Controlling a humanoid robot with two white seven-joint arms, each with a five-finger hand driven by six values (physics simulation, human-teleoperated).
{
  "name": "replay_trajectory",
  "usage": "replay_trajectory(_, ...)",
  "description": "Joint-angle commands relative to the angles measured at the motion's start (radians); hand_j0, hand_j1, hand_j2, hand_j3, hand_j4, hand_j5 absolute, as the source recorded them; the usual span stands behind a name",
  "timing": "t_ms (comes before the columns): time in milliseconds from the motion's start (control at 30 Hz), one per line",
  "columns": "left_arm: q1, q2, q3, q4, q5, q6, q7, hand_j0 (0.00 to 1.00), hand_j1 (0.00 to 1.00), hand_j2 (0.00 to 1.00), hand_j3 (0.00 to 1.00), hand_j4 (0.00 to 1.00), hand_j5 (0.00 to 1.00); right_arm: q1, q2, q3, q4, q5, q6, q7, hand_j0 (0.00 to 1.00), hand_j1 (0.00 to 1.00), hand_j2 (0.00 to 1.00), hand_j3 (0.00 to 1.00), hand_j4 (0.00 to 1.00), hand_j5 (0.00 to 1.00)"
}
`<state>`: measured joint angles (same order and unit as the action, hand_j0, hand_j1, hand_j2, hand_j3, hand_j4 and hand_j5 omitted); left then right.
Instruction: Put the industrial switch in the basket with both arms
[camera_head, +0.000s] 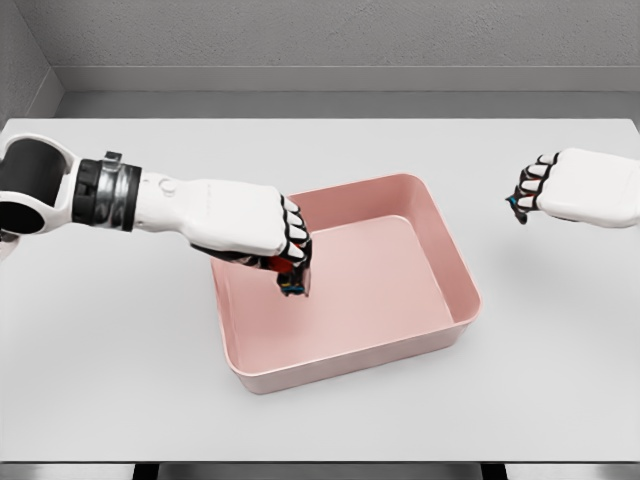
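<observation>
Holding a small dark switch (294, 275) inside the pink basket (455, 270), the left hand (262, 228) must only let go; right hand (545, 190) hovers curled, holding another.

White table (120, 380), grey wall (300, 30) behind

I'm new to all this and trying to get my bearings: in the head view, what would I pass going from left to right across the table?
Left hand, reaching over the left wall of the pink basket and gripping a small dark object, then the basket's open middle and right wall, then the right hand, curled and held apart above the white table.
</observation>
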<state>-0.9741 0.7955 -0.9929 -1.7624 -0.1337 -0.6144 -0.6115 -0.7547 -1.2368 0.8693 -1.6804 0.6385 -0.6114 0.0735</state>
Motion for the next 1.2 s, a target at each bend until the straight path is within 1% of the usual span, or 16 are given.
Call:
replay_trajectory(0,0.000,-0.012,-0.004,0.001,0.005,0.003,0.001,0.74,0.74,0.74,0.74,0.74,0.74,0.000,0.003,-0.003,-0.012,-0.013,0.001,0.000,0.44,0.44,0.44,0.44,0.44,0.44)
replay_trajectory(67,0.000,-0.022,-0.004,0.001,0.005,0.003,0.001,0.86,0.86,0.86,0.86,0.86,0.86,-0.005,0.026,-0.003,-0.018,-0.013,0.001,0.000,0.44,0.44,0.44,0.44,0.44,0.44)
replay_trajectory(133,0.000,-0.021,-0.006,0.001,0.006,0.003,0.001,0.94,0.94,0.94,0.94,0.94,0.94,-0.006,0.040,-0.003,-0.018,-0.013,0.001,0.000,0.44,0.44,0.44,0.44,0.44,0.44)
replay_trajectory(467,-0.002,-0.002,0.008,0.007,0.006,0.003,0.001,1.00,1.00,1.00,1.00,1.00,1.00,-0.028,0.071,-0.003,-0.042,-0.039,0.001,0.005,0.44,0.44,0.44,0.44,0.44,0.44)
replay_trajectory(500,-0.005,0.020,0.013,0.009,0.011,0.003,0.001,1.00,1.00,1.00,1.00,1.00,1.00,-0.028,0.076,-0.003,-0.047,-0.039,0.001,0.005,0.44,0.44,0.44,0.44,0.44,0.44)
replay_trajectory(533,-0.005,0.091,0.052,0.021,0.045,0.003,0.003,1.00,1.00,1.00,1.00,1.00,1.00,-0.028,0.082,-0.003,-0.055,-0.039,0.001,0.005,0.44,0.44,0.44,0.44,0.44,0.44)
replay_trajectory(600,-0.006,0.237,0.125,0.063,0.206,0.003,0.009,1.00,1.00,1.00,1.00,1.00,1.00,-0.029,0.091,-0.003,-0.062,-0.039,0.001,0.005,0.44,0.44,0.44,0.44,0.44,0.44)
replay_trajectory(633,-0.006,0.280,0.149,0.090,0.272,0.003,0.009,1.00,1.00,1.00,1.00,1.00,1.00,-0.029,0.099,-0.003,-0.064,-0.040,0.001,0.005,0.44,0.44,0.44,0.44,0.44,0.44)
replay_trajectory(667,-0.006,0.289,0.157,0.185,0.371,0.003,0.009,1.00,1.00,1.00,1.00,1.00,1.00,-0.034,0.105,-0.003,-0.065,-0.048,0.001,0.005,0.44,0.44,0.44,0.44,0.44,0.44)
replay_trajectory(700,0.002,0.288,0.155,0.306,0.445,0.003,0.010,1.00,1.00,1.00,1.00,1.00,1.00,-0.035,0.108,-0.003,-0.067,-0.048,0.001,0.005,0.44,0.44,0.44,0.44,0.44,0.44)
replay_trajectory(733,0.020,0.283,0.148,0.405,0.459,0.003,0.009,1.00,1.00,1.00,1.00,1.00,1.00,-0.038,0.115,-0.003,-0.070,-0.048,0.001,0.005,0.44,0.44,0.44,0.44,0.44,0.44)
replay_trajectory(767,0.070,0.277,0.145,0.429,0.456,0.003,0.009,1.00,1.00,1.00,1.00,1.00,1.00,-0.041,0.126,-0.003,-0.071,-0.048,0.001,0.005,0.44,0.44,0.44,0.44,0.44,0.44)
replay_trajectory(800,0.144,0.278,0.143,0.428,0.445,0.003,0.007,1.00,1.00,1.00,1.00,1.00,1.00,-0.041,0.140,-0.003,-0.071,-0.048,0.001,0.005,0.44,0.44,0.44,0.44,0.44,0.44)
replay_trajectory(833,0.182,0.277,0.140,0.432,0.445,0.003,0.007,1.00,1.00,1.00,1.00,1.00,1.00,-0.043,0.146,-0.003,-0.071,-0.048,0.001,0.005,0.44,0.44,0.44,0.44,0.44,0.44)
replay_trajectory(900,0.241,0.268,0.080,0.440,0.445,0.003,0.007,1.00,1.00,1.00,1.00,1.00,1.00,-0.043,0.160,-0.003,-0.071,-0.048,0.001,0.006,0.44,0.44,0.44,0.44,0.44,0.44)
replay_trajectory(1167,0.245,0.254,0.068,0.437,0.447,0.003,0.007,1.00,1.00,1.00,1.00,1.00,1.00,-0.043,0.215,-0.003,-0.076,-0.048,0.001,0.006,0.44,0.44,0.44,0.44,0.44,0.44)
